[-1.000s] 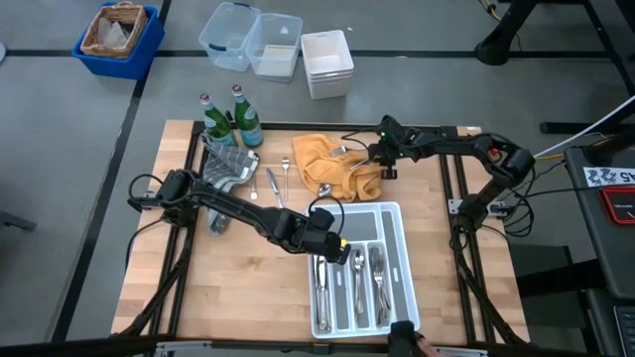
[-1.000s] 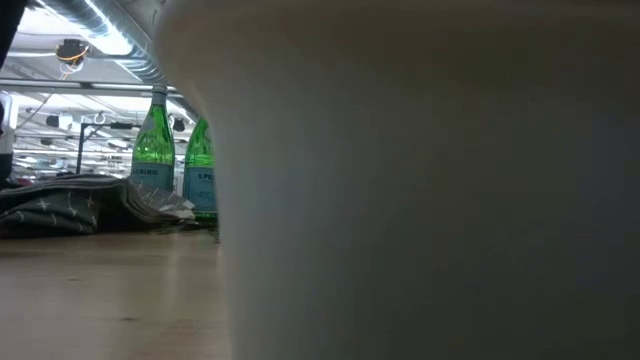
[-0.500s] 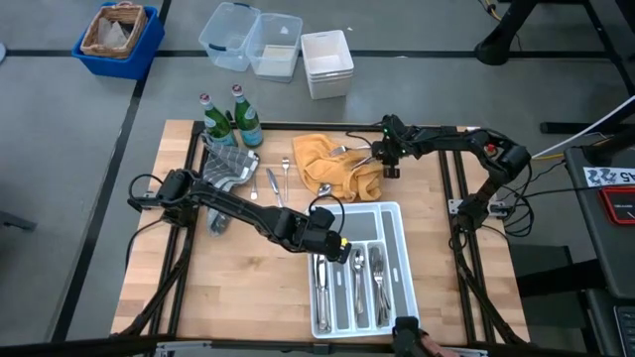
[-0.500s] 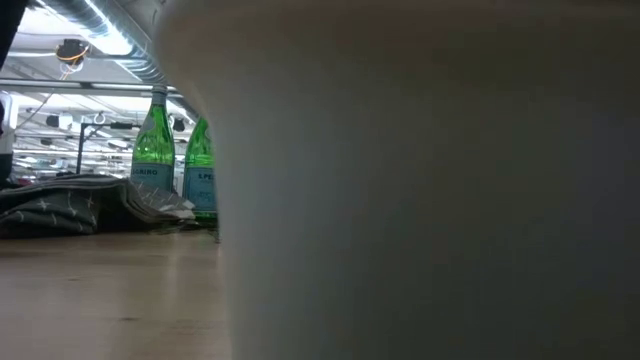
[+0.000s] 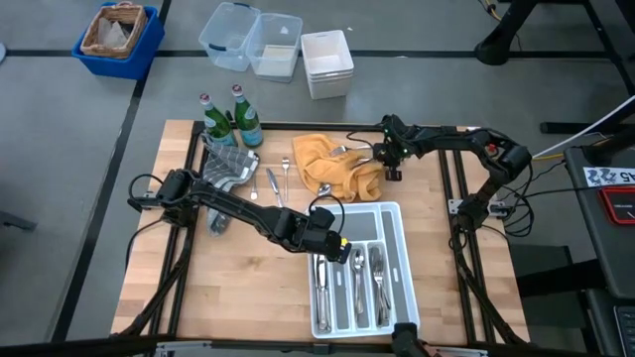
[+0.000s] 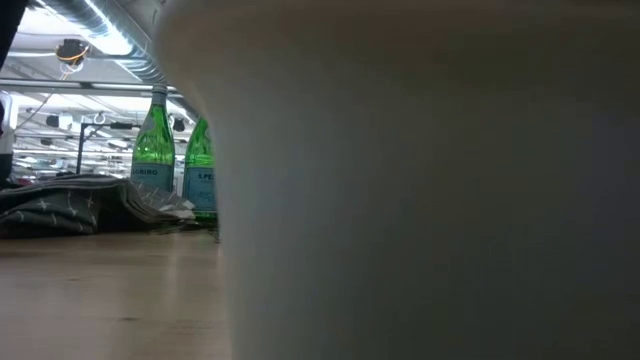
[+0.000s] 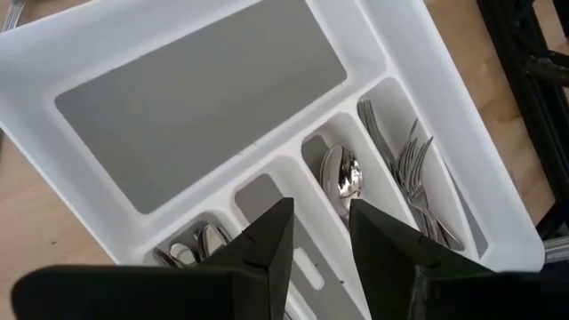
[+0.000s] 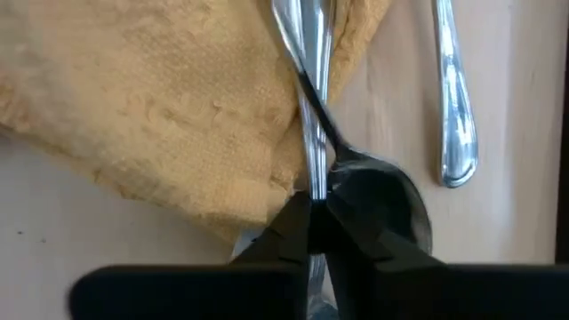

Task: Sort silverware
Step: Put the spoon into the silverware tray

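Our right claw (image 8: 316, 233) has pinched shut since a second ago, gripping a utensil handle (image 8: 311, 133) lying between its fingers on the yellow cloth (image 8: 151, 107), ready for lifting. Our left claw (image 7: 318, 238) hangs narrowly parted, empty, with the tray (image 7: 418, 53) just beneath.

Most of the low view behind a blurred pale wall (image 6: 430, 180), perhaps the tray.

White letters are seen on the blue labels of the two green bottles (image 6: 153, 150) in the low view (the letters are too small to be read). Black marks are printed on a white sheet (image 5: 610, 177) beside the table, and they cannot be read either.
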`<state>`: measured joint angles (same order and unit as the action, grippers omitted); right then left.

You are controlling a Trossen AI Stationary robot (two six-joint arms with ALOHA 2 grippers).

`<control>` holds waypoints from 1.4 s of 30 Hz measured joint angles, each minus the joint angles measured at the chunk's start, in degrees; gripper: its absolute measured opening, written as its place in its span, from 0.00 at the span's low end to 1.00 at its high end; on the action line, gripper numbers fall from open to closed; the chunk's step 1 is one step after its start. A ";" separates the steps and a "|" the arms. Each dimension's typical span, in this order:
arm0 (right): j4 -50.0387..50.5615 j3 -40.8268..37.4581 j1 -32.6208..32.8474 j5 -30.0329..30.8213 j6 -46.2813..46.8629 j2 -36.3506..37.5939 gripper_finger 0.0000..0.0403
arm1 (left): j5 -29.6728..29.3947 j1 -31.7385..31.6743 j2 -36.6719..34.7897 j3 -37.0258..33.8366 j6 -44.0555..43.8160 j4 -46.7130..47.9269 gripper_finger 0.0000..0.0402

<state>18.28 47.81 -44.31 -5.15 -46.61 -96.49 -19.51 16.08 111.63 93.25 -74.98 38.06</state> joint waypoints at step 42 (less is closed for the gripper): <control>38.68 26.55 17.80 5.72 1.80 5.88 0.00 | -1.40 2.14 -8.34 0.07 6.45 11.83 0.25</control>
<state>56.96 74.36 -26.51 0.58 -44.82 -90.61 -20.91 18.22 103.29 93.32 -68.53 49.89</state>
